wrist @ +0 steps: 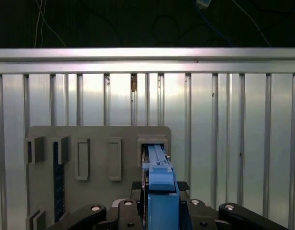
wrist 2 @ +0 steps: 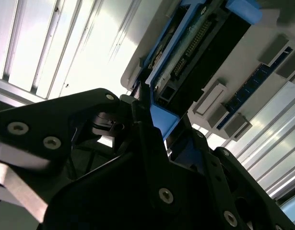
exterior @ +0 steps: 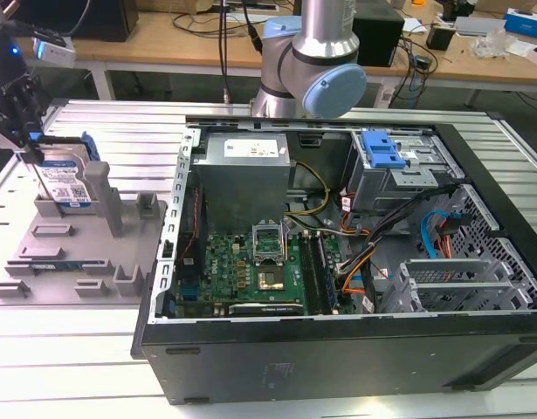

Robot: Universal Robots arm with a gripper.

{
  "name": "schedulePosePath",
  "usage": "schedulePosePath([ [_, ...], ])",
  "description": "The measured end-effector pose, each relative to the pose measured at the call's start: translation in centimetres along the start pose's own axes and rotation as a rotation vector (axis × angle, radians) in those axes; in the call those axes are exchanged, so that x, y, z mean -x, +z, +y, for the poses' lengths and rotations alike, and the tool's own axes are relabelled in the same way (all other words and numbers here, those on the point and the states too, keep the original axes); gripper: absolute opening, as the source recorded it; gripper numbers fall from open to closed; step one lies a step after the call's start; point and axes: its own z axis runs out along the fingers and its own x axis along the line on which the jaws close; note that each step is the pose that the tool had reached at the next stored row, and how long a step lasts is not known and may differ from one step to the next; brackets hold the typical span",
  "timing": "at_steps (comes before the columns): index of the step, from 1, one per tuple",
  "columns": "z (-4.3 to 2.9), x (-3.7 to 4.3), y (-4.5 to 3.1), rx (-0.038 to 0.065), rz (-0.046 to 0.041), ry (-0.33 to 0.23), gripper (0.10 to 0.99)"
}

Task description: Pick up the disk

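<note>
Exterior view, disk (exterior: 65, 185): upright on edge in a slot of the grey tray (exterior: 76, 288), at the exterior view's left.
Hand (exterior: 30, 148): at the disk's upper edge; in the second wrist view its fingers (wrist 2: 140, 106) sit narrow, closed against the blue rail (wrist 2: 162, 120).
Tray: on the ribbed tabletop (exterior: 41, 367), beside the open computer case (exterior: 338, 358).
</note>
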Motion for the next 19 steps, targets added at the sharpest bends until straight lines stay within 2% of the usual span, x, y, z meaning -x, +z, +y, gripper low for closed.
schedulePosePath([
  [19,0.01,-0.19,0.05,0.000,0.0001,0.000,0.369],
])
